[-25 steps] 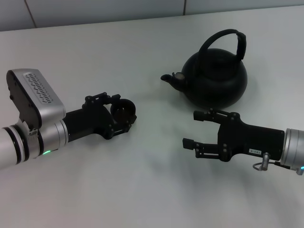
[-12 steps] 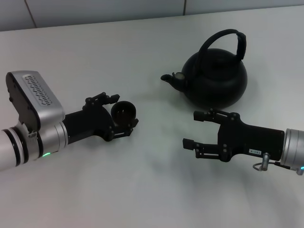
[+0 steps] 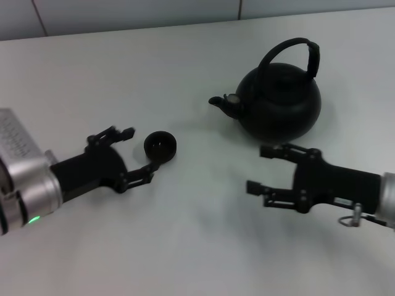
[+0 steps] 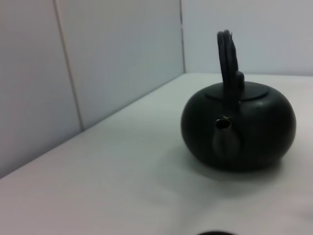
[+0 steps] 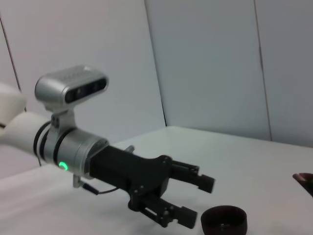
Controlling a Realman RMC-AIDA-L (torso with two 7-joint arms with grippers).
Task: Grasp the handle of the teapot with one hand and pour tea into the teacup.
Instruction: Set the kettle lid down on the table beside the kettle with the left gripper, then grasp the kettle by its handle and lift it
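A: Where is the left gripper, and what are its jaws doing?

B: Low over the table, jaws spread wide with nothing in them. The teacup stands upright just past the fingertips, a little beyond the opening between them and apart from both fingers. The right wrist view shows the same gap between that gripper and the cup.

A: And the right gripper?

B: Also spread wide, holding nothing, low over the table. The teapot sits just beyond its farther finger, near but not touching. Its spout points toward the left gripper's side, roughly at the teacup, which is well apart from it.

A: The handle?

B: Standing upright, arched over the lid, well clear of both grippers. In the left wrist view the teapot faces the camera spout-first, with the handle seen edge-on above it.
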